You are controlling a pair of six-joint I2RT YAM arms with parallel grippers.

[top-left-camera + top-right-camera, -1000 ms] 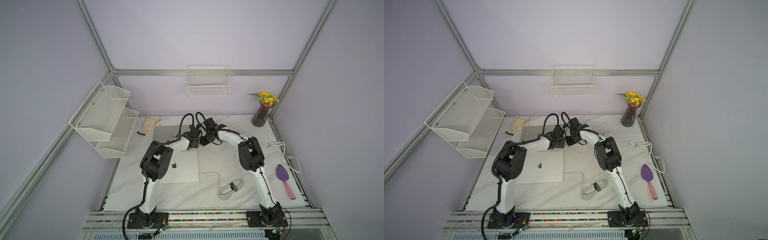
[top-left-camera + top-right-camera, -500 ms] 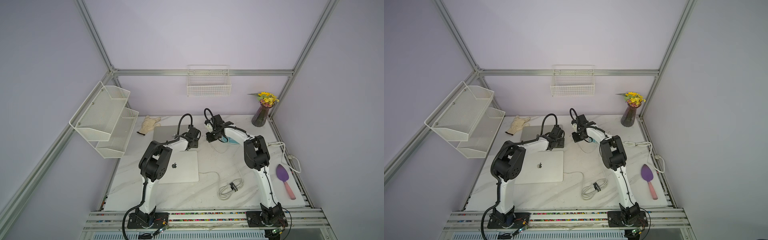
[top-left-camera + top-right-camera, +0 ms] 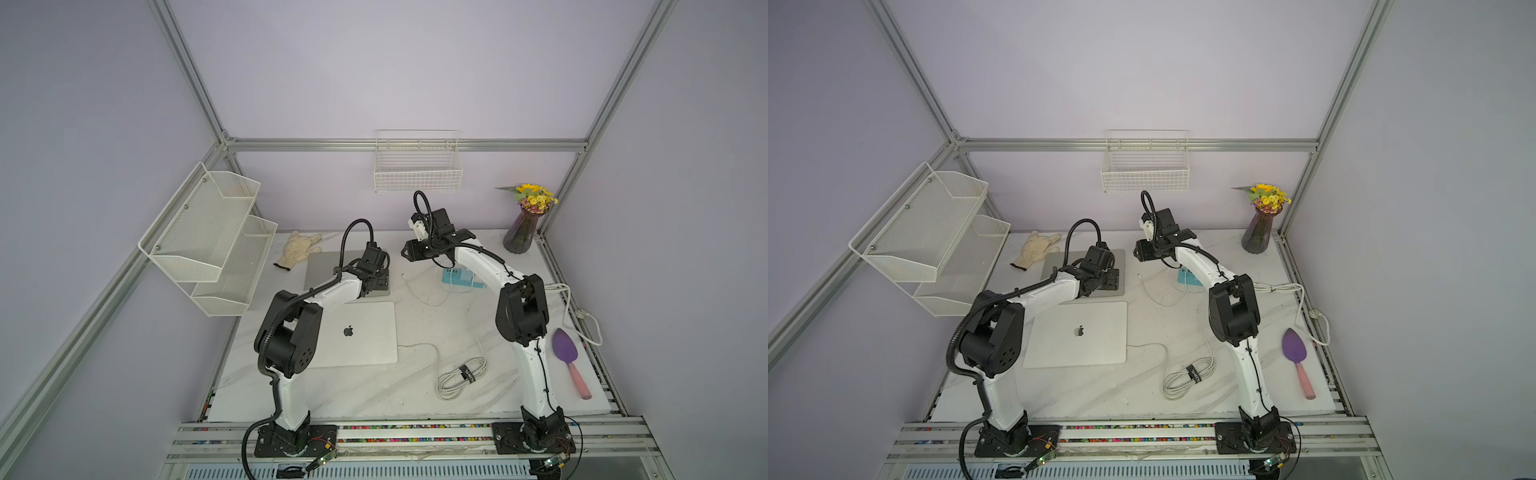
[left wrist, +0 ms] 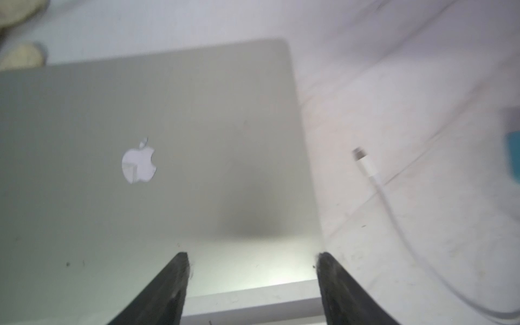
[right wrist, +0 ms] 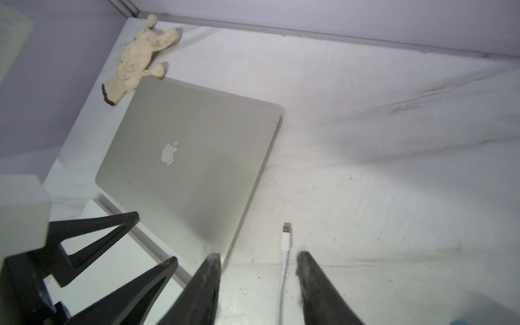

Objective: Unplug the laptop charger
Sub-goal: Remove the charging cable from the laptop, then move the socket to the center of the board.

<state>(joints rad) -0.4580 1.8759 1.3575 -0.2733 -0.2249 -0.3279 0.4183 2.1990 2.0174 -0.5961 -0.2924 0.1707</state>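
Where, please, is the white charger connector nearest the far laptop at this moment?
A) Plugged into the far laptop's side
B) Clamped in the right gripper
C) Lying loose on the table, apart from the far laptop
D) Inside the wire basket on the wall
C: in the right wrist view the connector lies loose on the table, a gap away from the far laptop, and the right gripper is open and empty.

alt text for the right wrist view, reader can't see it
A white charger cable's plug lies unplugged on the white tabletop beside a closed silver laptop, with the right gripper open above the cable. A cream knitted glove lies by its far corner.
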